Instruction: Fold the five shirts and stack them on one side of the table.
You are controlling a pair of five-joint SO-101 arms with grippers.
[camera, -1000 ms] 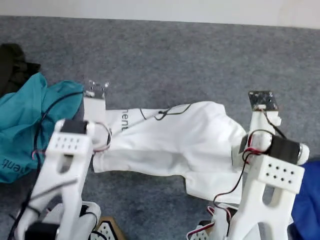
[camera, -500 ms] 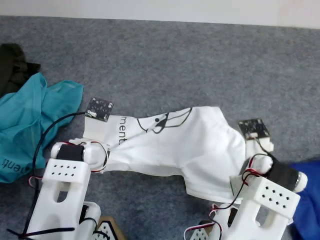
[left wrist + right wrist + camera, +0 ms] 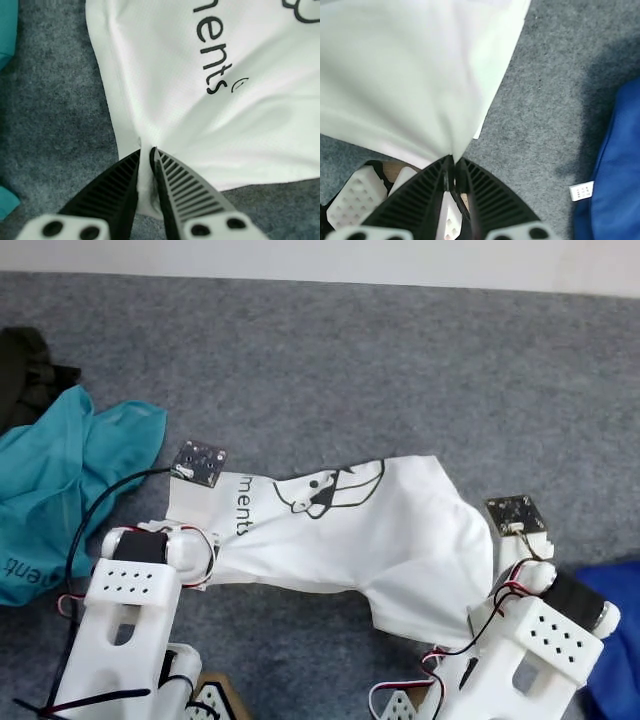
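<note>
Grey felt table (image 3: 350, 360); left tool (image 3: 146, 155), right tool (image 3: 454, 162) each pinch crumpled white shirt (image 3: 380, 530)

We found the light soft and even, bright in every view, with no hard-edged shadows. Just beyond the right gripper (image 3: 454, 159) the white shirt (image 3: 410, 65) glared almost flat, its folds barely shaded. Off to that gripper's side a broad, soft shadow darkened the grey table (image 3: 545, 100) next to the blue shirt (image 3: 615, 165). Ahead of the left gripper (image 3: 146, 150), gentle grey shading marked the shirt's creases, and a thin shadow ran along its hem.
</note>
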